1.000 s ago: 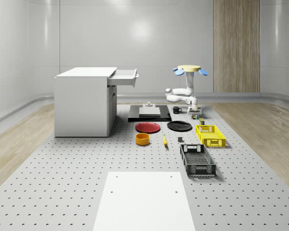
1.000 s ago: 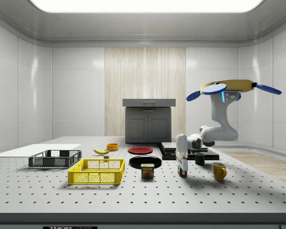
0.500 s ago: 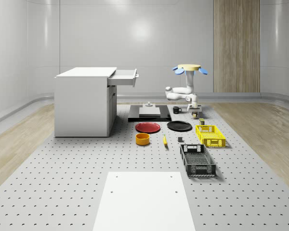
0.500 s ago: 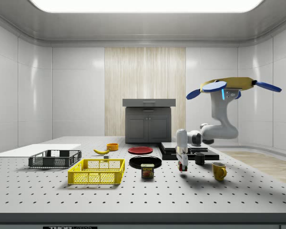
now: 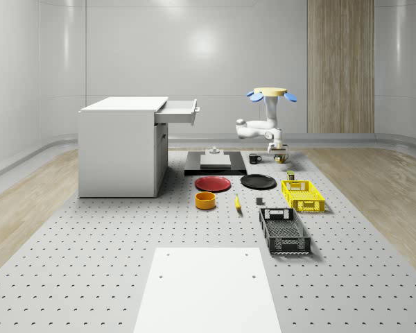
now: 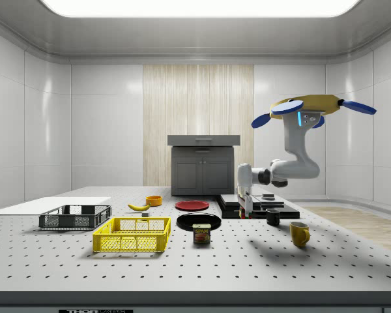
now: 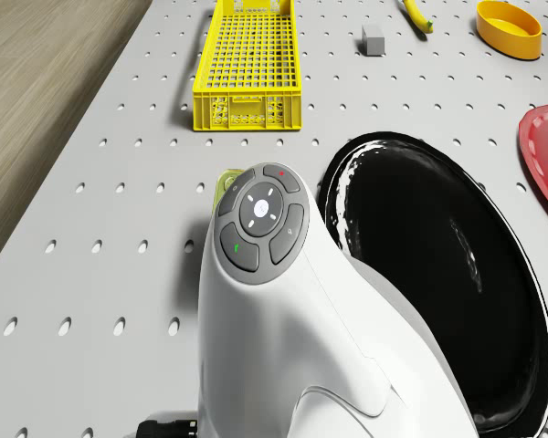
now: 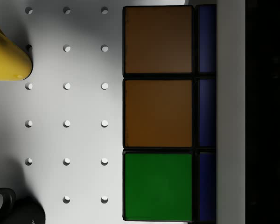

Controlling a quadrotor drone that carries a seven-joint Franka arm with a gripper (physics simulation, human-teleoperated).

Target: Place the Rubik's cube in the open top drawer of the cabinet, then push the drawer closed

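moved: drone, arm and gripper sit higher than a second ago, and the rubik's cube has come up off the table with them
table (image 5: 90, 236): grey pegboard surface across the lower half of the whole-scene view, carrying everything else
cabinet (image 5: 121, 146): white, at the whole-scene view's left of centre; its top drawer (image 5: 179, 111) juts out open toward the right
drone (image 6: 309, 107): hovers in the air at the side view's upper right, above the table; in the whole-scene view it hangs right of centre, well apart from the drawer
arm (image 6: 293, 163): drops from the drone, bends toward the side view's left, then points straight down
black plate (image 7: 438, 274): on the table just beside the arm's wrist in the drone view
yellow crate (image 7: 248, 64): on the table, near the plate
gripper (image 6: 246, 210): pointing down, clear of the table, near the black mug (image 6: 273, 216) and above the level of the can (image 6: 201, 233)
jaws: pinching the cube between them
rubik's cube (image 8: 158, 112): held in the gripper, off the table, not in the drawer; the wrist view shows two orange tiles, one green tile and a blue side
yellow mug (image 8: 4, 56): on the table near the cube
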